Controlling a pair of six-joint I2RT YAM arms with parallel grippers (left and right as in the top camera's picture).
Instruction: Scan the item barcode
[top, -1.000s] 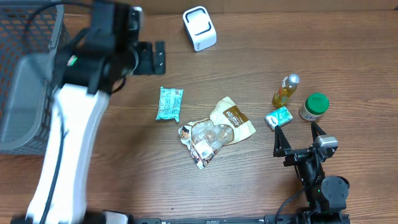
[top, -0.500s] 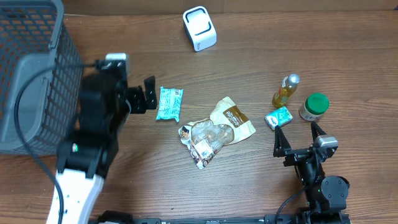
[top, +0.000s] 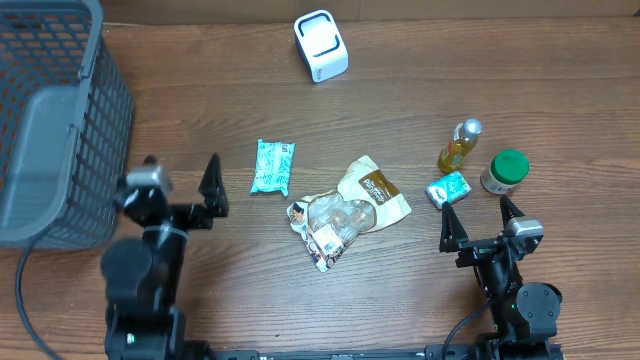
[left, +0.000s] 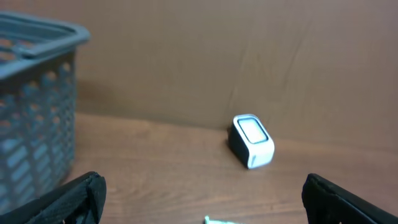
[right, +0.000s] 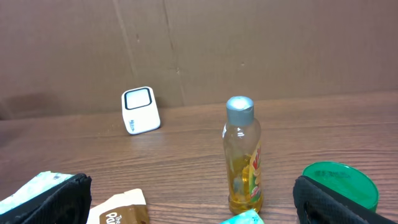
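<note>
The right arm sits folded low at the near edge of the desk (top: 400, 100) while the left is still drawing back toward it, each wrist level and aimed toward the far wall. The left gripper (top: 181, 178) hangs released, jaws spread wide, holding and touching nothing; the right gripper (top: 476, 216) is likewise spread wide and empty. The white scanner (top: 321, 45) stands well ahead of the left gripper and to its right, near the back wall. A teal packet (top: 272, 166) lies just right of the left gripper's right finger. Further right are a crumpled clear wrapper (top: 325, 225) and a brown-and-cream pouch (top: 375, 190), touching each other. Directly ahead of the right gripper stand a small teal box (top: 448, 188), a bottle of yellow liquid (top: 459, 146) and a green-lidded jar (top: 505, 171). The grey basket (top: 110, 110) sits ahead of the left gripper and to its left, cut off by the frame edge. In the left wrist view only a sliver of the packet shows at the bottom edge; in the right wrist view the jar, box and pouch are partly cropped. Most printing on the items is too small to read.
</note>
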